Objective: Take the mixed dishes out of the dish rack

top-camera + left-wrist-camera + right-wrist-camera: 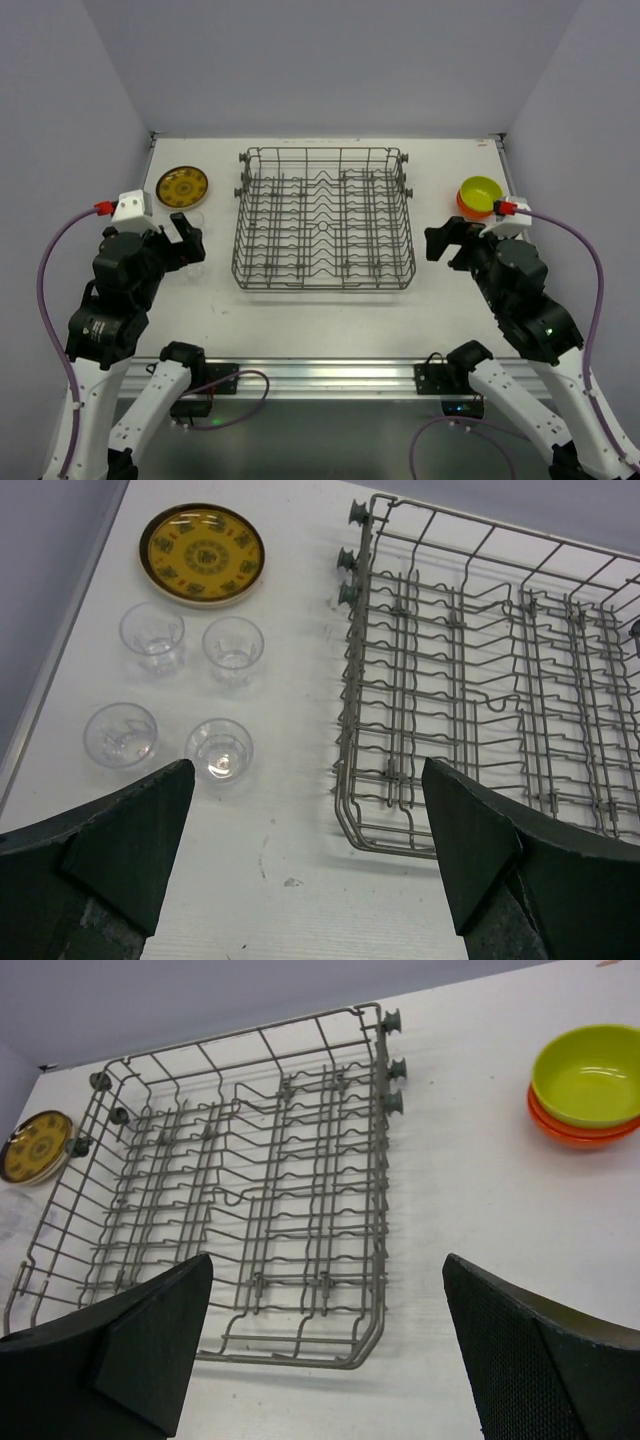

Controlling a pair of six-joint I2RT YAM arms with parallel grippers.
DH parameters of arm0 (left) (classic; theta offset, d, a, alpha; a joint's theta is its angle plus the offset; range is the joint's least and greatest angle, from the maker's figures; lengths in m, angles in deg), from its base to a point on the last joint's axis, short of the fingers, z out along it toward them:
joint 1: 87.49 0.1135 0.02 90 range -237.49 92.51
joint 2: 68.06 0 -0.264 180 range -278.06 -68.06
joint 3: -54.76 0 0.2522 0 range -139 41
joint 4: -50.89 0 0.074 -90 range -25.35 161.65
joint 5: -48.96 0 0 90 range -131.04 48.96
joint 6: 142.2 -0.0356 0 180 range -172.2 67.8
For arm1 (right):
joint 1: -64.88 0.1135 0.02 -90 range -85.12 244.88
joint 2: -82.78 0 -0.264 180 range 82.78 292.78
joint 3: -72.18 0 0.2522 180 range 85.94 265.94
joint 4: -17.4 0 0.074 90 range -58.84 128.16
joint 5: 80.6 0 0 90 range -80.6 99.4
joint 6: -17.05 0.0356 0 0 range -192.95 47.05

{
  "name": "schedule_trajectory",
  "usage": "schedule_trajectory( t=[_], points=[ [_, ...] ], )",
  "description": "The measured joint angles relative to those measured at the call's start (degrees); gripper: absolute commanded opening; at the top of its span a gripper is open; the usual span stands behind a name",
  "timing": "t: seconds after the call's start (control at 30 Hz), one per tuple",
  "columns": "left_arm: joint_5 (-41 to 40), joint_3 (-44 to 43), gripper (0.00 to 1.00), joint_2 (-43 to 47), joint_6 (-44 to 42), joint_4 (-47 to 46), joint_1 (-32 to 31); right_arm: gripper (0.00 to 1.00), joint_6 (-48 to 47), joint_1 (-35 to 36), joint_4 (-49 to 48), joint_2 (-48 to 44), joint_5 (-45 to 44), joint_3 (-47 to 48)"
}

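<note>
The grey wire dish rack stands mid-table, and I see no dishes between its tines. To its left lie a brown-and-yellow plate and several clear glasses, upright in two rows. To its right a yellow-green bowl is nested in an orange bowl. My left gripper hangs open between the nearest glass and the rack's near-left corner, holding nothing. My right gripper is open over the rack's near-right corner, also holding nothing.
The white table ends in a raised edge on the left, close behind the glasses. Grey walls close in the back and both sides. The arm bases sit on a metal rail at the near edge.
</note>
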Motion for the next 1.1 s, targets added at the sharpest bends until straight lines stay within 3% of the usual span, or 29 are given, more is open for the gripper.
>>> schedule_trajectory(
  t=[0.23, 0.63, 0.87, 1.1],
  points=[
    [-2.1, 1.22, 1.0, 5.44, 0.17, 1.01, 0.0, 0.99, -1.75, 0.0, 10.16, -3.93, -6.54, 4.55],
    [-2.43, 3.58, 1.0, 16.39, 0.22, 3.28, 0.0, 0.99, -1.86, 0.0, 24.24, -12.63, -8.04, 9.53],
    [-1.99, 5.75, 1.0, 17.33, 0.24, 3.41, 0.0, 0.99, -2.36, 0.0, 25.88, -17.99, -8.63, 9.4],
    [-1.86, 5.97, 1.0, 17.33, 0.2, 2.4, 0.0, 0.99, -2.78, 0.0, 25.86, -17.64, -8.92, 9.22]
  ],
)
